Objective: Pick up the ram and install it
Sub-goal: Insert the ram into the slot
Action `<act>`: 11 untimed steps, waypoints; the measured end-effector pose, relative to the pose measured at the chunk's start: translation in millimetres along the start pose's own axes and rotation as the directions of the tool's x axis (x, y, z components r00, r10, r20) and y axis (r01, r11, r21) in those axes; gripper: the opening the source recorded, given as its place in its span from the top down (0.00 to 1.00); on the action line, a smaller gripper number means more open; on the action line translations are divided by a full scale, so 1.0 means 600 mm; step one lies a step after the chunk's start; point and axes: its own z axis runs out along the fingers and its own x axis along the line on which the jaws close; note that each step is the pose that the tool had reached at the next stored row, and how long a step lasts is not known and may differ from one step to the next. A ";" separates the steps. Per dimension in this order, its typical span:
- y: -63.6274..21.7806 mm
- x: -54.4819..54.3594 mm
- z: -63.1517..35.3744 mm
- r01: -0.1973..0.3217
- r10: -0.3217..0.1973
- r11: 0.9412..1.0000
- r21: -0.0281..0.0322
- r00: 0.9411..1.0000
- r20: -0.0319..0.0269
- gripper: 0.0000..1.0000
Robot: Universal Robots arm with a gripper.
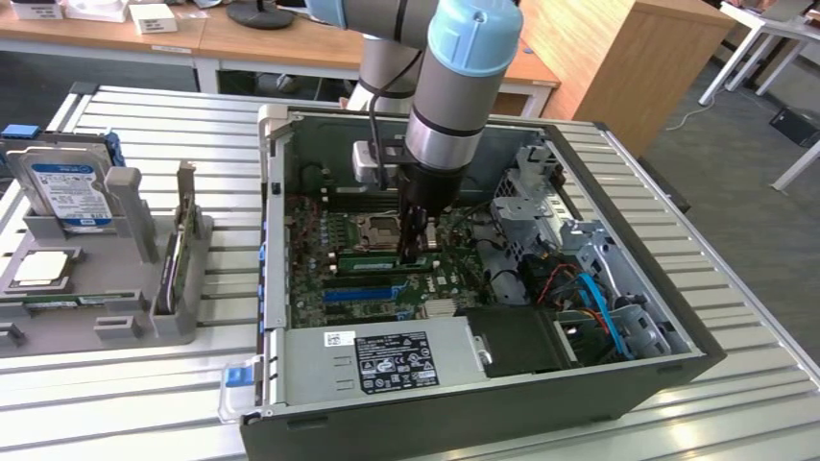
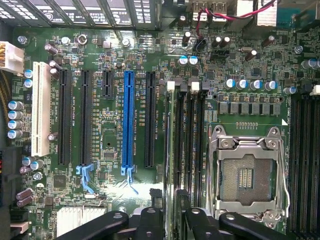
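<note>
Wooden desks (image 1: 256, 43) and a tall wooden cabinet (image 1: 615, 58) stand behind a ribbed metal table (image 1: 129, 384), on which an open computer case (image 1: 487, 423) lies on its side with its motherboard (image 1: 314, 279) facing up. On the exterior view's left of the case, a grey fixture tray (image 1: 141, 327) holds a silver hard drive (image 1: 71, 192) with a blue-white label, a processor chip (image 1: 38, 269) lying flat, and an upright expansion card (image 1: 180, 240) with a metal bracket. The arm (image 1: 462, 86) reaches straight down into the case, and its gripper (image 1: 413, 252) is low over the board beside the bare CPU socket (image 1: 380, 228). The ram (image 1: 368, 261) sits on edge in a memory slot next to that socket, lying along the slot toward the exterior view's left of the fingers. In the wrist view the ram (image 2: 172, 140) appears edge-on as a thin green strip between the black memory slots, with the CPU socket (image 2: 245, 175) on one side and the blue PCIe slot (image 2: 128, 120) on the other. The gripper (image 2: 170, 202) straddles one end of the stick, its dark fingers (image 2: 150, 220) parted to a narrow gap on either side and, as far as can be seen, not pinching it. A power supply (image 1: 384, 360) with a dark label fills the near end of the case.
</note>
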 end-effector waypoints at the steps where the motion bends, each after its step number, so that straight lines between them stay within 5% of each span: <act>1: 0.000 0.000 -0.001 0.000 0.000 1.000 0.000 1.000 0.000 0.75; 11: 0.000 0.000 -0.029 0.000 0.000 1.000 0.000 1.000 -0.001 0.75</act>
